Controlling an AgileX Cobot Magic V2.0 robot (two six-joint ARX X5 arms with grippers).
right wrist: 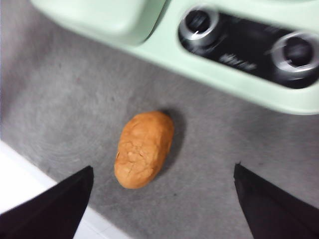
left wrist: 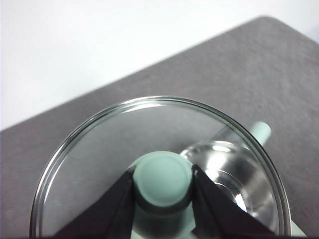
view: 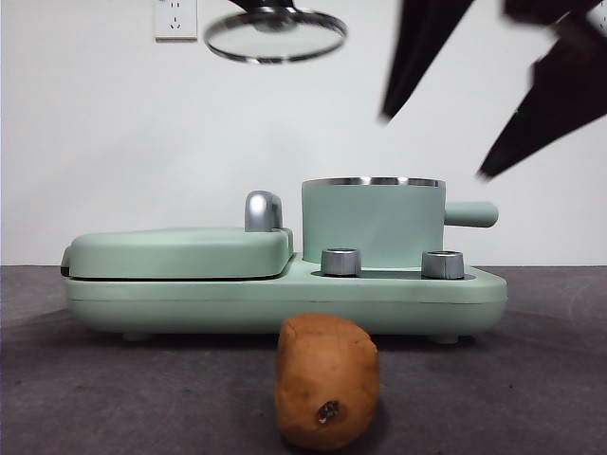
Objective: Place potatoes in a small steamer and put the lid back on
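Observation:
An orange-brown potato (view: 326, 381) (right wrist: 144, 148) lies on the grey table in front of the appliance. The mint-green small steamer (view: 373, 222) stands uncovered on the appliance's right side, its steel inside (left wrist: 234, 172) showing through the glass. The round glass lid (view: 275, 36) (left wrist: 99, 164) hangs high above the griddle side, my left gripper (left wrist: 163, 186) shut on its green knob (left wrist: 163, 178). My right gripper (view: 474, 95) (right wrist: 162, 196) hovers open high above the potato, its jaws wide apart.
A flat mint-green griddle cover (view: 180, 251) with a chrome handle (view: 263, 210) sits left of the steamer. Two steel dials (view: 341, 262) (view: 442, 264) face up on the base. A wall socket (view: 175, 19) is on the white wall.

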